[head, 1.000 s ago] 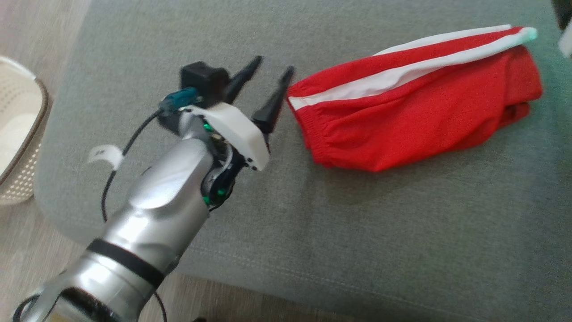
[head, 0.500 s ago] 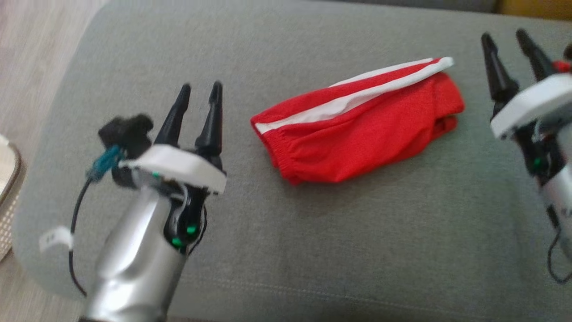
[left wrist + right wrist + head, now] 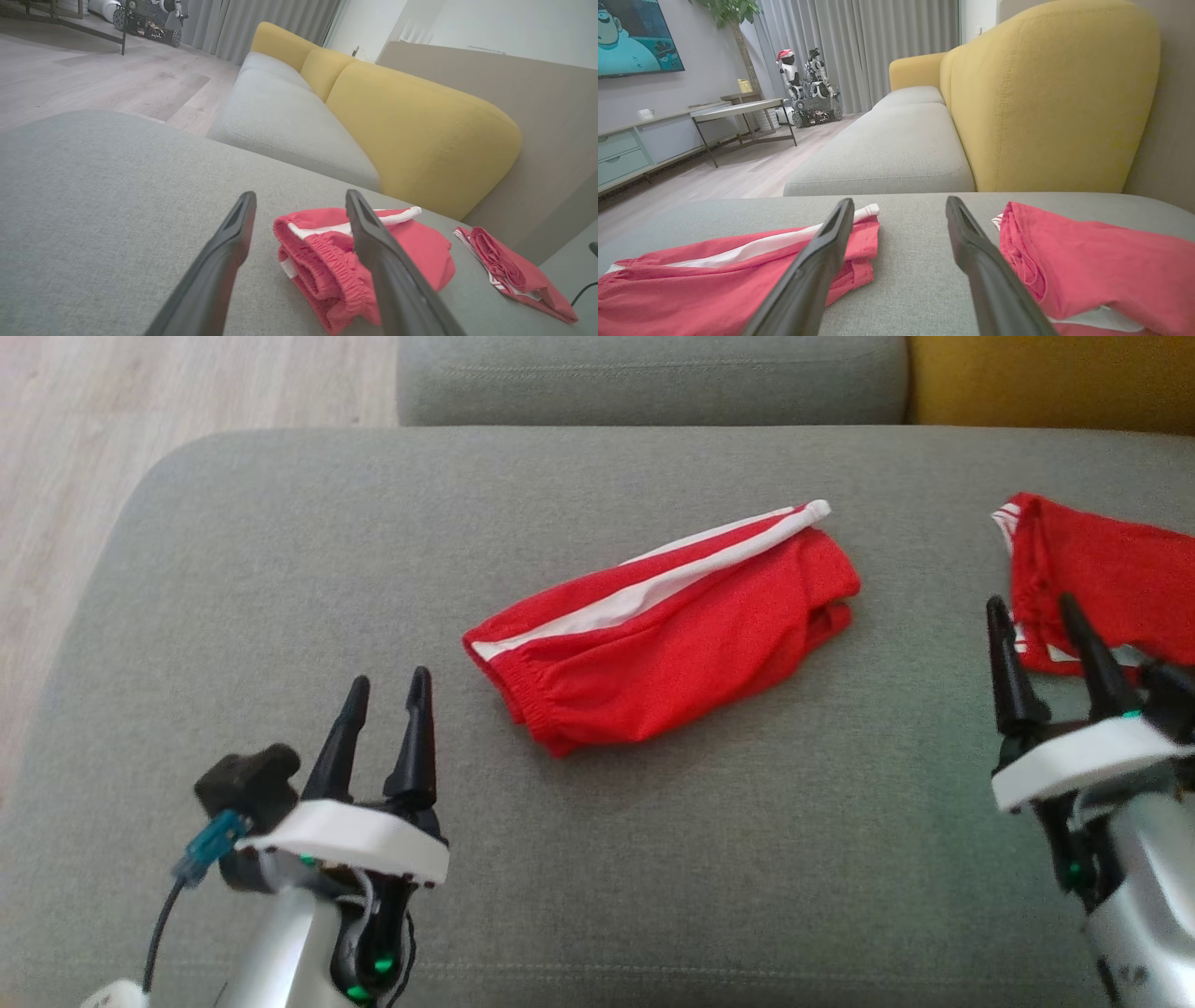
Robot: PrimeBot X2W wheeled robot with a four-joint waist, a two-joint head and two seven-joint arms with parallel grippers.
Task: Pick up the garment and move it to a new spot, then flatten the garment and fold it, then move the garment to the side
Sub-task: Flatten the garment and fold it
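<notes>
folded red white-striped fabric shorts mid grey sofa cushion, long axis diagonal, waistband end toward left fingers: spread, empty, nearer imo. right fingers spread too, empty, by 2nd red garment.

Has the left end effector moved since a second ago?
Yes. The left end effector has backed away from the folded red shorts' waistband, toward the grey cushion's near edge.

This is a home living room: a sofa with yellow back cushions and grey seats, long grey curtains, a pale wood-look floor, a low sideboard with drawers under a wall screen showing a cartoon figure, a thin-legged table, a potted tree, and small robots parked by the curtains.
</notes>
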